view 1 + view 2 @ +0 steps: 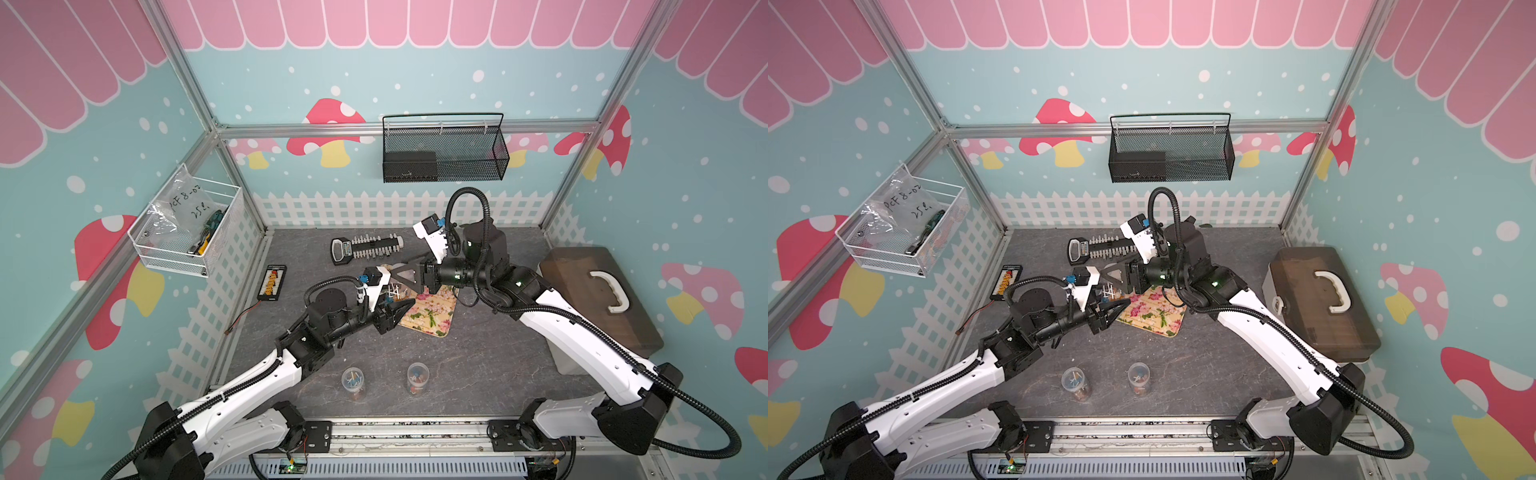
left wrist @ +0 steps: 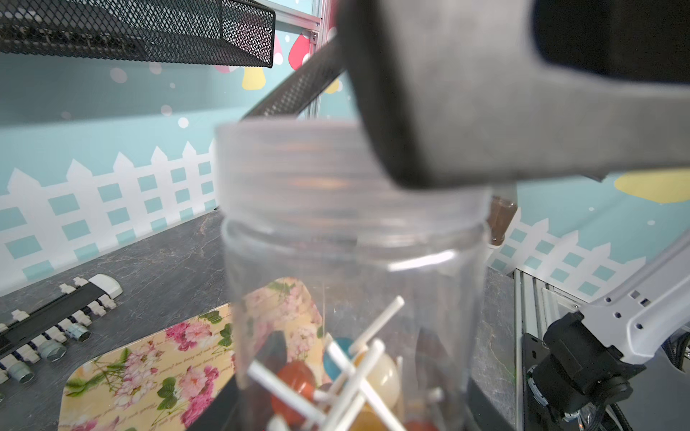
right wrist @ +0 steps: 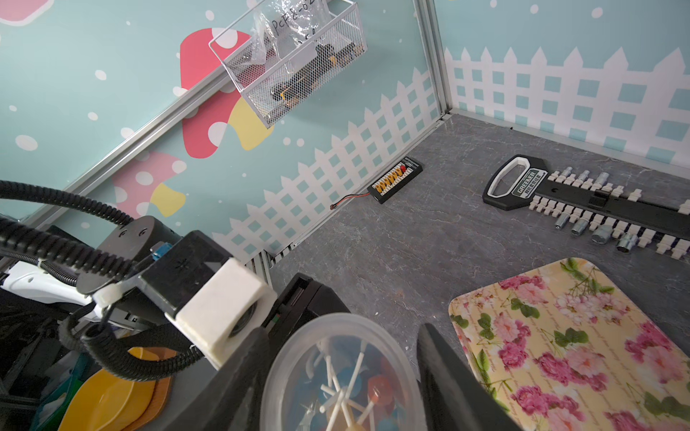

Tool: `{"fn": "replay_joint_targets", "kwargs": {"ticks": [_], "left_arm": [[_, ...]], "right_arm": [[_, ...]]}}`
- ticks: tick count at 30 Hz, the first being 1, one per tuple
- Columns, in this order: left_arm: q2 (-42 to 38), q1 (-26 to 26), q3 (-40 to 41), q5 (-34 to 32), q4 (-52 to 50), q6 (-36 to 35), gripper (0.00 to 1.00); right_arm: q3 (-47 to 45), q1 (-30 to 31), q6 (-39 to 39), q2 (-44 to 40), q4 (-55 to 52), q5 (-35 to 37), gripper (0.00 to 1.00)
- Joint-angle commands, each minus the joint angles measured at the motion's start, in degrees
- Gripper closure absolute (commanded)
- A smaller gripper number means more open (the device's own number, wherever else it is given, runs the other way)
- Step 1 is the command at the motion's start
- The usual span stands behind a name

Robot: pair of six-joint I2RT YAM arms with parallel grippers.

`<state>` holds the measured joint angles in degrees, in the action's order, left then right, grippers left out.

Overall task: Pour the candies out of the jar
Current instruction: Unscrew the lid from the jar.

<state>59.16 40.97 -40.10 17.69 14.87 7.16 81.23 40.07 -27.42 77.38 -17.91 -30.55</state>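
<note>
A clear plastic jar (image 2: pixel 354 268) hangs in the air over the left edge of the floral tray (image 1: pixel 432 318), with my left gripper (image 2: pixel 351 406) shut on its body. The candies (image 2: pixel 298 380), round heads in orange, blue and pale yellow on white sticks, lie in the jar's bottom. They also show through the translucent lid (image 3: pixel 336 336). My right gripper (image 3: pixel 343 332) has one finger on each side of that lid but is not yet shut on it. In a top view the two grippers meet at the jar (image 1: pixel 392 291), the right gripper (image 1: pixel 397 276) behind the left gripper (image 1: pixel 405 307).
Two more small jars (image 1: pixel 352 380) (image 1: pixel 417 374) with candies stand near the front edge. A socket holder (image 1: pixel 365 247) lies at the back and a connector board (image 1: pixel 272 282) by the left wall. A brown case (image 1: pixel 598 299) sits at the right. Wire baskets hang on the walls.
</note>
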Motion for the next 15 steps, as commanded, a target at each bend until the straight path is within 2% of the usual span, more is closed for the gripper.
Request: {"fn": "replay_joint_targets", "kwargs": {"ticks": [1,3,6,9,12,15], "left_arm": [[0.5,0.2,-0.9,0.9,2.2,0.1,0.64],[0.8,0.3,-1.0,1.1,2.2,0.2,0.64],[0.6,0.3,-1.0,1.1,2.4,0.4,0.64],[0.2,0.2,-1.0,1.3,2.0,0.5,0.64],[-0.5,0.2,-1.2,2.6,1.0,0.6,0.64],[-1.0,0.2,-2.0,5.6,-0.3,1.5,0.63]], "right_arm": [[0.8,0.1,1.1,0.4,-0.6,-0.7,0.38],[0.5,0.0,1.1,0.3,-0.6,-0.6,0.41],[0.3,0.0,1.2,0.0,-0.7,0.4,0.57],[1.0,-0.1,2.1,0.1,-0.9,0.1,0.64],[2.2,-0.1,4.2,0.6,-0.9,-3.2,0.68],[2.9,-0.9,11.2,0.5,-0.3,-12.2,0.69]]}}
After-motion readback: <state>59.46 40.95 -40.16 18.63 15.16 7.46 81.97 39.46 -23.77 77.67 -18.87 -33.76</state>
